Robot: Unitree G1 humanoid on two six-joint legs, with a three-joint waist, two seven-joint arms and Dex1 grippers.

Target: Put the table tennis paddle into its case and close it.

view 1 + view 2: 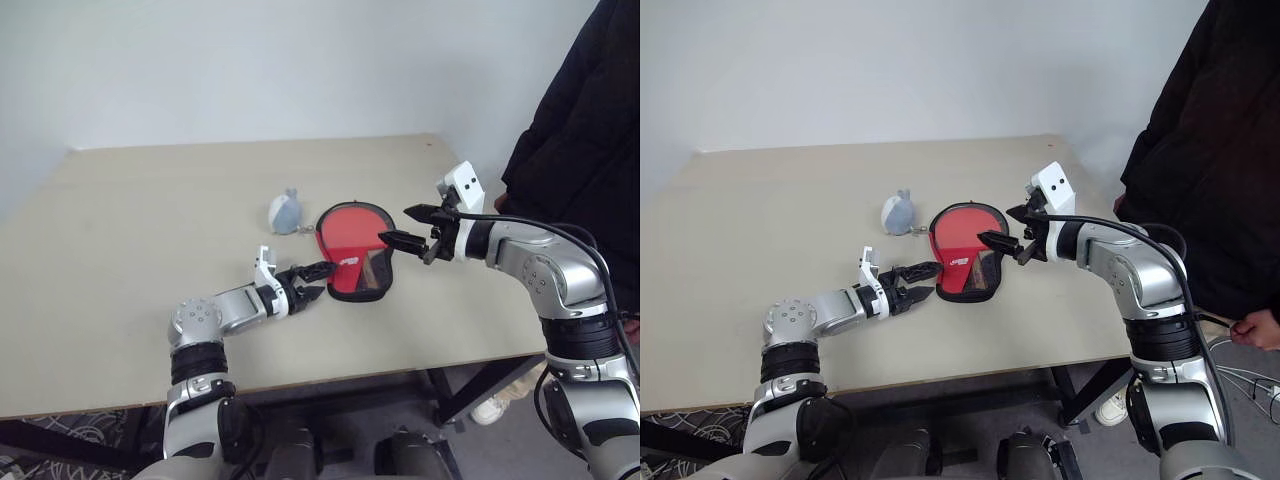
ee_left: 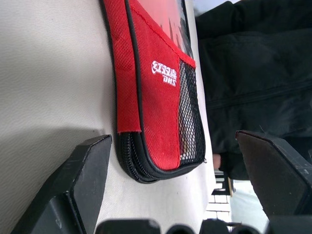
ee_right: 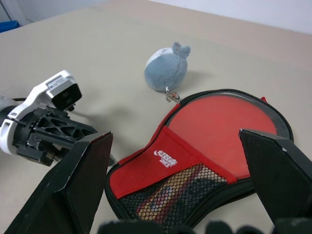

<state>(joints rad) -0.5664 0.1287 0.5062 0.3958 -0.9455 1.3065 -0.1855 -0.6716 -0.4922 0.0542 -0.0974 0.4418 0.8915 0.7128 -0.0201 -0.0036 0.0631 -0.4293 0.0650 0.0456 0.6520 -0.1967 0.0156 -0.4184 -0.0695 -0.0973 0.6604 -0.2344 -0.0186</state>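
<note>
The case (image 1: 355,250) lies flat on the table (image 1: 120,240), paddle inside. Left claw (image 1: 318,281) gapes at its handle end; right claw (image 1: 408,226) hovers apart above it.

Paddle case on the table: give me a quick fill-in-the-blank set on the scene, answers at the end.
1. The case lies flat on the ___.
2. The clear window of the case shows the paddle's ___ face.
3. Both the left end effector and the right end effector have their jaws ___.
4. The grey plush toy sits ___ the case, not inside it.

Answers: table; red; open; beside
</note>
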